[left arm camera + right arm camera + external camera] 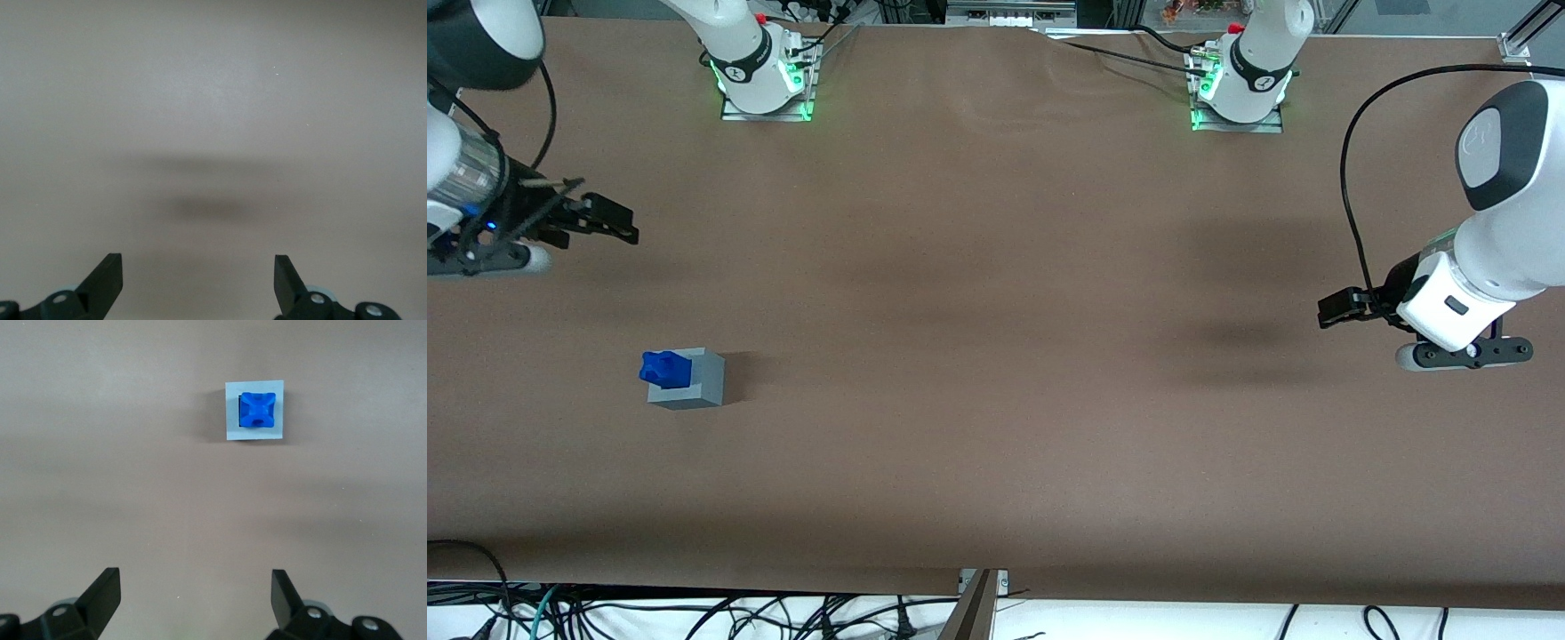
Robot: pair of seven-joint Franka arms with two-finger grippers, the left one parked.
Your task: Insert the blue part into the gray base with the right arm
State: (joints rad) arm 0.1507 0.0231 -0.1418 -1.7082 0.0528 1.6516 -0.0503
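The blue part (665,368) sits in the recess on top of the gray base (694,380), which stands on the brown table toward the working arm's end. In the right wrist view the blue part (257,409) fills the square recess of the gray base (230,411). My right gripper (605,220) is open and empty, raised above the table, farther from the front camera than the base and well apart from it. Its fingers (105,592) show wide apart with only bare table between them, and the gripper (195,590) holds nothing.
The brown table (996,356) stretches wide around the base. Both arm bases (760,76) with green lights are mounted at the table's edge farthest from the front camera. Cables lie below the edge nearest the front camera.
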